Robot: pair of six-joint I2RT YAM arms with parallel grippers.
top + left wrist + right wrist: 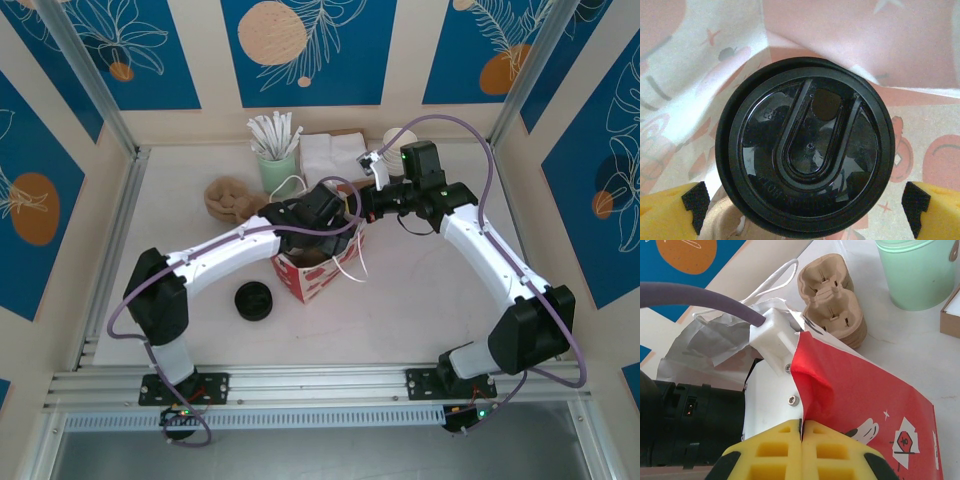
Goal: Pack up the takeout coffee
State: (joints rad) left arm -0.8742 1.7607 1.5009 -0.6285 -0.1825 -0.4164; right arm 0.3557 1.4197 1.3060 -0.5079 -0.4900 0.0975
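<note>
My left gripper [804,207] is down inside the red paper bag [305,283]. On its wrist feed the takeout coffee [810,150] sits straight below it, round black lid facing the lens. The two yellow fingers [670,215] stand released, one off each side of the lid and clear of its rim, so nothing is gripped there. Around the cup the bag's inner walls rise pale, with pink print showing through the paper.

My right gripper [801,432] is clenched on the bag's top edge, a fold of red paper pinched between its fingers. Just beyond them the left arm's white wrist reaches into the bag's mouth.

The bag stands on a plain white table [430,300]. Beyond the right gripper lies a stack of brown pulp cup carriers [832,305], and to their right stands a mint-green cup [920,270]. From above, that cup holds white sticks [272,132]; I cannot tell whether they are straws or stirrers. A brown box of white napkins [328,150] and a stack of white cups [400,138] sit behind the right gripper. On the near side of the left arm, a low stack of black lids [254,300] rests near the bag's corner.

Cream walls with blue panels [130,50], drawn with leaves and orange discs, close the table in on three sides. Aluminium posts [90,78] stand at the far corners, and an aluminium rail [320,385] carries both arm bases at the near edge.
</note>
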